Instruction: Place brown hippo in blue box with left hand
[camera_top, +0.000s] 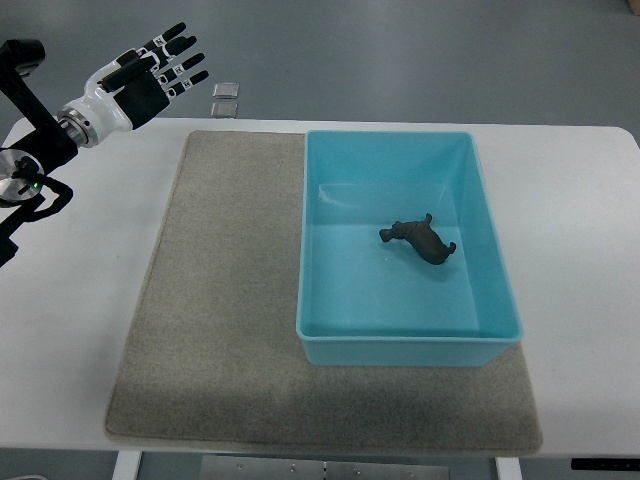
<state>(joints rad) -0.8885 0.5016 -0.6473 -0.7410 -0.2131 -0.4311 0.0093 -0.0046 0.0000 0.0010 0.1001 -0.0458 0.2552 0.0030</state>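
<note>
We can read no brand, label or writing on anything here. We see a white table (580, 200) covered for the most part by a grey-beige felt mat (215, 320), and beyond the table's far edge a grey floor (400, 50). On that floor, at about 11 o'clock from the table's middle, lie two small pale square tiles or plates (226, 98), one just beyond the other; we cannot tell what they are.

The blue box (408, 345), an open rectangular bin of light blue plastic, stands on the right half of the mat, its right wall near the mat's right edge. The brown hippo (420, 240), a small dark brown toy, lies on the box floor, a little toward 1 o'clock from the box's centre, its body running roughly from 10 o'clock to 4 o'clock, apart from all four walls.

The left hand (150, 72) shows at the picture's 10 o'clock, past the table's far left corner and well apart from the box. Its black-and-white fingers (178, 50) are spread and stretched toward 2 o'clock, holding nothing. The forearm slants down to the left edge, with black joint hardware (25, 170) over the table's corner.
</note>
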